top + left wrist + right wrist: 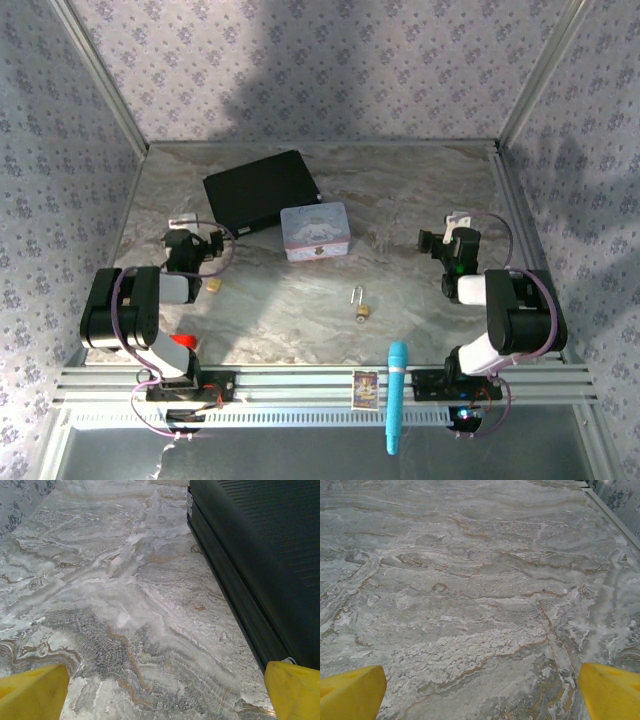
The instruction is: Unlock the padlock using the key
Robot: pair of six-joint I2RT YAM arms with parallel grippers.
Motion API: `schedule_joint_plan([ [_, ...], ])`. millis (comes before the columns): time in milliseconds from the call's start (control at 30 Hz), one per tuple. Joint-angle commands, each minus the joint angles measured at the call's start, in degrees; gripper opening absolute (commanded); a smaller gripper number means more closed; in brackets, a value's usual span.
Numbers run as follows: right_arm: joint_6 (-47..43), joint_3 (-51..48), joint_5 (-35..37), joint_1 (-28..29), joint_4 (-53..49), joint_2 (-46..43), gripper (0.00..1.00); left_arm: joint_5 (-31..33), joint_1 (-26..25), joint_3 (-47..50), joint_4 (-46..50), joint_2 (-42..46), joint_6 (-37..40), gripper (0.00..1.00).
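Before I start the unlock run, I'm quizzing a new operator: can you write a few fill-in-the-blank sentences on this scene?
1. The case by the tin is ____ in colour.
2. The left tool and the right tool both stand ____, holding nothing.
3. The padlock lies on the table, nearer the ____ arm than the other.

Missing words: black; open; right.

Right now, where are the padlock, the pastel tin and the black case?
padlock (360,311): top external view, on its brass body.
pastel tin (315,229): top external view, middle of its lid.
black case (262,188): top external view, middle of its top face.
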State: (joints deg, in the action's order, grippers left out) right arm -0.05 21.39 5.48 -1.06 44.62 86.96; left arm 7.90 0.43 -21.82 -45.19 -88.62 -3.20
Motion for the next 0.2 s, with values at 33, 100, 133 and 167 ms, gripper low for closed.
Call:
schedule_joint_plan([
  [33,-1.27,1.55,-2.15,-0.69,-0.59,0.08,0.99,-1.29,-0.14,-1.55,-1.91,0.69,0.87,1.00],
  [100,-1.28,1.51,-2.20,-0.59,-0.47,0.05,0.99,-1.25,-0.09,-1.60,-2.02,0.67,0.84,1.00],
  [133,-1.34,1.39,-2.12,-0.61,-0.33,0.06,0.99,-1.24,-0.15,-1.56,-2.01,0.68,0.89,1.00],
  [167,-1.35,1.51,-2.17,-0.61,-0.41,0.05,0.99,-1.23,-0.09,-1.56,-2.01,0.69,0.85,1.00],
])
